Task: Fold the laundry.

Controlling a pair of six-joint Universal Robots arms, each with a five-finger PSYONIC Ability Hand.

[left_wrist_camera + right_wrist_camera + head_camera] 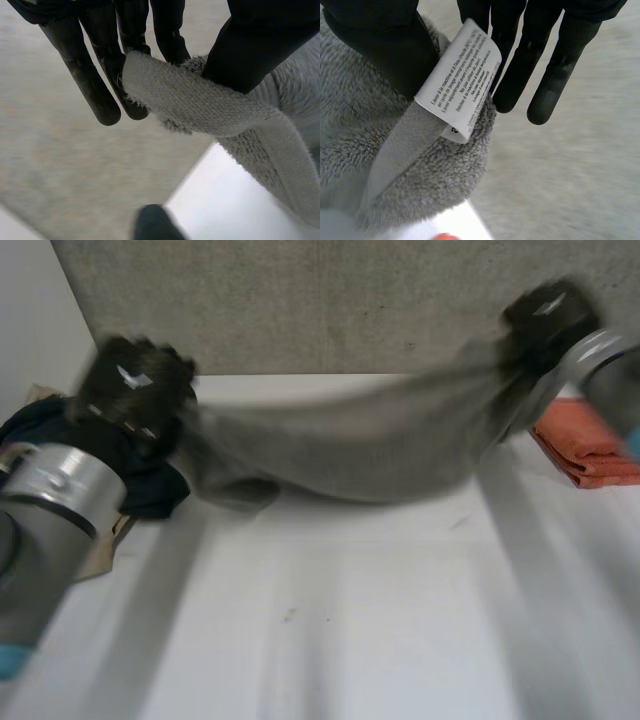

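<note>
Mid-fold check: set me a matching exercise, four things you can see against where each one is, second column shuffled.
1. grey towel
2. orange cloth
3. dark blue cloth
4. white care label

a. on the table beside the right arm
b. held up between left hand and right hand
c. beside the left arm
d. on the towel's corner in the right hand

Pairs: 1-b, 2-a, 3-c, 4-d.

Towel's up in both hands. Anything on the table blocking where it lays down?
Nothing visible. The fluffy grey towel hangs between left hand and right hand over the white table. The dark navy cloth heap and folded orange cloth lie off to either side.
</note>
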